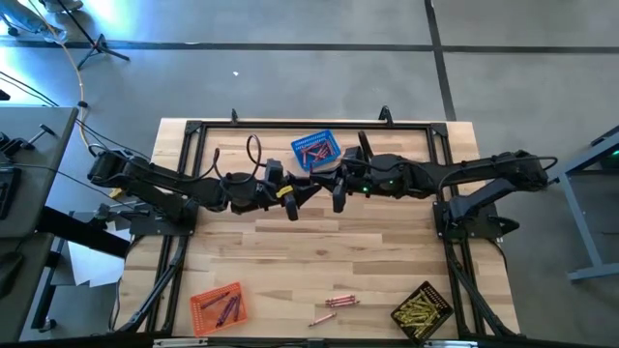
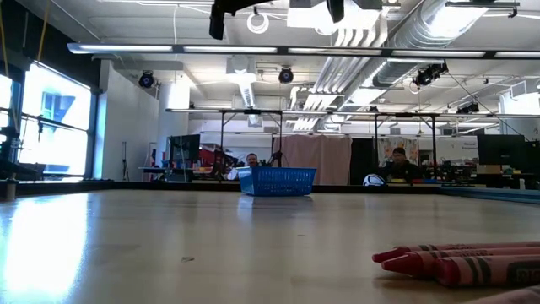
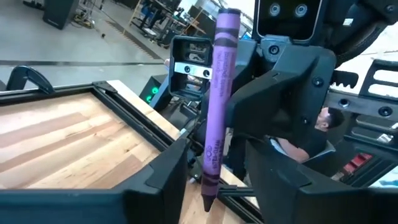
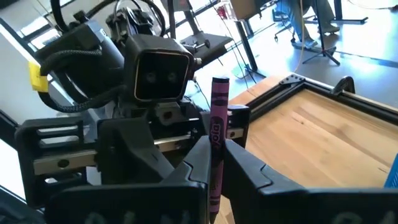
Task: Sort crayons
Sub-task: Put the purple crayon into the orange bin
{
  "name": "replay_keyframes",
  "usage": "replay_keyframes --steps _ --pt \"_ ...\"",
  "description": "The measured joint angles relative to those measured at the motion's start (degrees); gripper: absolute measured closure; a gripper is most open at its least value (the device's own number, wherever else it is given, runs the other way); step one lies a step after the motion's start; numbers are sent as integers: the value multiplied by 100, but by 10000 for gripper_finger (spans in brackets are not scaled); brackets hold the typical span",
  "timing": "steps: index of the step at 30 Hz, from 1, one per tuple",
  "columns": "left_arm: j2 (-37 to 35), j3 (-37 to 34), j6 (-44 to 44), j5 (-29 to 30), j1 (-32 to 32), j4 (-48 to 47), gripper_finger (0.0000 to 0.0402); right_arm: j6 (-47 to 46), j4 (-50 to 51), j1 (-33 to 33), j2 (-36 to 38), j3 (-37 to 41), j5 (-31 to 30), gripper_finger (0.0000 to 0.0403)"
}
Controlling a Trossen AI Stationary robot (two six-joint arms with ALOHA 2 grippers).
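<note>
A purple crayon (image 3: 217,93) stands upright in mid-air between my two grippers, which face each other above the table's far middle. My right gripper (image 4: 216,149) is shut on it. My left gripper (image 3: 217,149) is open, with one finger on either side of the crayon and a gap showing on both sides. In the high view the left gripper (image 1: 295,198) and right gripper (image 1: 337,193) sit just near of the blue basket (image 1: 314,152). Several loose crayons (image 1: 334,304) lie flat on the table near its near edge. My right gripper pinches the crayon's lower half (image 4: 215,163) between its two fingers. The fingers come level from the table's right side and lie across the crayon. The crayon stands upright, flat end (image 4: 219,81) up, lifted clear of the table.
The blue basket holds red crayons. An orange basket (image 1: 219,307) with purple crayons stands near left, and a black basket (image 1: 423,311) with yellow crayons near right. Red crayons (image 2: 456,257) lie close to the low camera. A black frame (image 1: 193,135) borders the table.
</note>
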State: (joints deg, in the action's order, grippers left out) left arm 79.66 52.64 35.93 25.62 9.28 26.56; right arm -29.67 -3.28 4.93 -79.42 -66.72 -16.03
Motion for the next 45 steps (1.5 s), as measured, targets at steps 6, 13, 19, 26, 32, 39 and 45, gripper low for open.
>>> replay_keyframes --steps 6,13,19,26,32,39,45 --pt "0 0 -12 -127 -14 -36 360 -6 -33 0 0 0 35 381" --pt "-9 0 91 -265 -44 -27 395 46 108 0 48 0 60 348" --pt "-416 4 91 -264 -42 -527 396 275 525 -52 405 0 601 305" --pt "-1650 15 1302 -1121 379 -3103 396 254 1699 8 1140 0 855 295" --pt "-1861 11 3716 -2393 1796 -4801 396 -14 2699 168 1398 0 862 300" --pt "-1196 9 5588 -2667 3324 -5404 395 -120 3181 190 1257 4 856 300" --pt "-660 4 6656 -2659 3920 -5982 393 -214 3182 144 1009 4 678 301"
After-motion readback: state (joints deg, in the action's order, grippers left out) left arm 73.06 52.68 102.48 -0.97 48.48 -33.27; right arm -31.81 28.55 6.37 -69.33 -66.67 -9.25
